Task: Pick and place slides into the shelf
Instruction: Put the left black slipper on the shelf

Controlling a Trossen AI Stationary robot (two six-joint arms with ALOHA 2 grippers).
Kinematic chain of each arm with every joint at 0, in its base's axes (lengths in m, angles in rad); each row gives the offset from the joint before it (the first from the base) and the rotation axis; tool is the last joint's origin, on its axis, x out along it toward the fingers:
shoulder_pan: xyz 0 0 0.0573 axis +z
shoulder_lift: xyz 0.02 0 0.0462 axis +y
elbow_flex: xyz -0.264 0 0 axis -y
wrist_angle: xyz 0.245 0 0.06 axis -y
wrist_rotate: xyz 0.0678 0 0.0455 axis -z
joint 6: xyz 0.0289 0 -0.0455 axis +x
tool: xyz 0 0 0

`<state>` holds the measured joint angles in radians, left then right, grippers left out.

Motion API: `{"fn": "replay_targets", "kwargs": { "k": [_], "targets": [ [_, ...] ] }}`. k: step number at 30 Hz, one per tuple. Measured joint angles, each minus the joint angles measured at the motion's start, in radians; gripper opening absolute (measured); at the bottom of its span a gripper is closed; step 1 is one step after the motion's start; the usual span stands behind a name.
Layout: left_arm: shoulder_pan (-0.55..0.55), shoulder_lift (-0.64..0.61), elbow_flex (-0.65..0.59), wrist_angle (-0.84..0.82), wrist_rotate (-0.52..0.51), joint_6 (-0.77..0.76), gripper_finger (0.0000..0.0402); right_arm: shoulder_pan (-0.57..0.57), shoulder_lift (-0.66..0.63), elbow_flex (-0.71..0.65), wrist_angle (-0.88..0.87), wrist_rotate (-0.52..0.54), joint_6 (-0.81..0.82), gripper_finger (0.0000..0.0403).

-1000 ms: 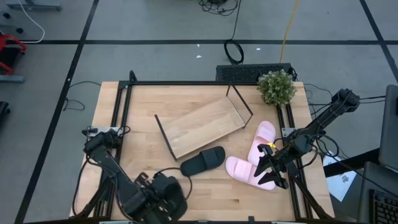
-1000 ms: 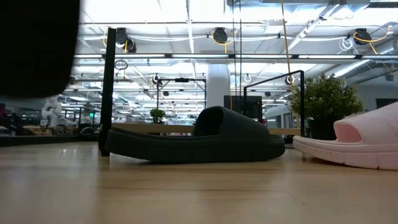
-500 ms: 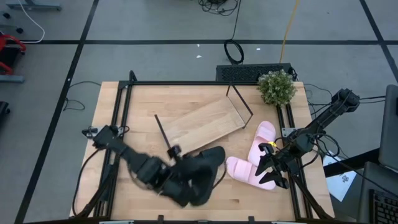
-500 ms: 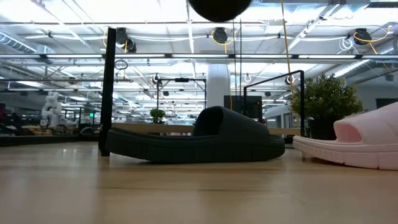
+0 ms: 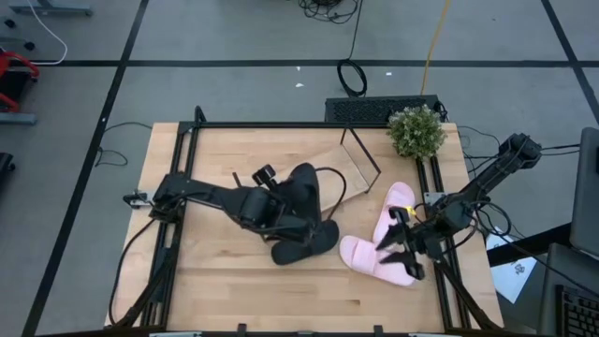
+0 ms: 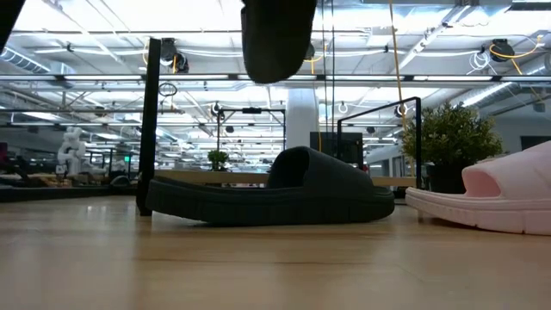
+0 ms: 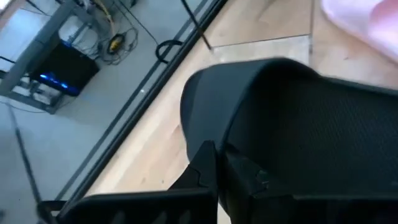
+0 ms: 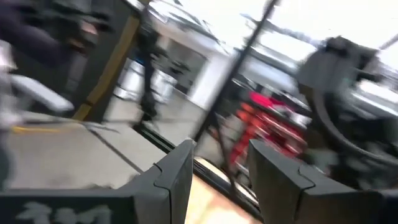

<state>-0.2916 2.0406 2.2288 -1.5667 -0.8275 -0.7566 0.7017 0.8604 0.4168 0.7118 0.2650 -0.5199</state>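
Observation:
One black slide [image 5: 305, 245] lies sole down on the table, just near of the shelf [image 5: 344, 174]. My left gripper [image 5: 288, 208] is shut on a second black slide [image 5: 305, 182] and carries it in the air above the shelf's board. That slide shows as a dark shape at the top of the low view [image 6: 275, 39]. Two pink slides [image 5: 393, 208] [image 5: 372, 258] lie at the right. My right gripper [image 5: 397, 245] hangs over them, open, nothing between its fingers [image 8: 180, 180]. My left gripper holds the black slide by the edge of its strap. Both fingers show, one on each side of the strap's edge. The slide is lifted clear of table and shelf and tilted.
A potted plant [image 5: 416, 131] stands at the far right corner. Black frame rails [image 5: 178, 178] run along the table's left and right sides. The shelf's thin black end frames [image 6: 153, 120] stand upright. Bare tabletop [image 5: 215, 271] lies at the near left.
My left gripper has swung from the table's near edge up and toward the far and right, over the shelf, rolling as it went. The black slide that it holds has gone with it, staying clear of the table. The other slides have stayed put.

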Motion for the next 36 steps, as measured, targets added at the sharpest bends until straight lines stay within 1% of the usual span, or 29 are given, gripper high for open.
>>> {"fn": "replay_targets", "kwargs": {
  "k": [1, 3, 5, 10, 15, 17, 19, 22, 24, 26, 29, 36],
  "targets": [
    [0.010, 0.000, -0.018, -0.006, -0.008, 0.002, 0.0000, 0.000, 0.000, 0.000, -0.009, 0.045, -0.001, 0.0144],
    [0.032, 0.002, -0.070, -0.002, -0.016, -0.005, 0.0000, 0.000, 0.000, 0.000, -0.024, 0.101, -0.001, 0.0144],
    [0.053, 0.007, -0.120, -0.004, -0.020, -0.014, 0.0000, -0.001, 0.000, 0.000, -0.043, 0.107, 0.000, 0.0144],
    [0.085, 0.006, -0.226, -0.004, -0.076, -0.042, 0.0000, -0.001, 0.000, 0.000, -0.067, 0.101, 0.004, 0.0144],
    [0.114, 0.004, -0.289, -0.004, -0.108, -0.072, 0.0000, 0.000, 0.000, 0.000, -0.076, 0.109, 0.004, 0.0144],
    [0.121, -0.010, -0.327, -0.003, -0.093, -0.084, 0.0000, 0.000, 0.000, 0.000, -0.077, 0.146, 0.003, 0.0144],
    [0.126, -0.028, -0.365, -0.003, -0.079, -0.110, 0.0000, 0.001, 0.000, 0.000, -0.080, 0.209, 0.003, 0.0144],
    [0.123, -0.085, -0.448, -0.004, -0.036, -0.170, 0.0000, 0.000, -0.001, 0.000, -0.094, 0.298, -0.003, 0.0144],
    [0.111, -0.130, -0.511, -0.006, -0.018, -0.219, 0.0000, 0.000, -0.003, 0.000, -0.117, 0.335, -0.015, 0.0144],
    [0.090, -0.177, -0.570, -0.005, -0.017, -0.261, 0.0000, 0.000, -0.004, 0.000, -0.122, 0.340, -0.024, 0.0144],
    [0.064, -0.218, -0.619, -0.007, -0.004, -0.304, 0.0000, 0.000, -0.004, 0.000, -0.114, 0.338, -0.054, 0.0144],
    [0.049, -0.203, -0.633, -0.005, 0.022, -0.290, 0.0000, 0.000, -0.005, 0.000, -0.079, 0.337, -0.072, 0.0144]
  ]
}}
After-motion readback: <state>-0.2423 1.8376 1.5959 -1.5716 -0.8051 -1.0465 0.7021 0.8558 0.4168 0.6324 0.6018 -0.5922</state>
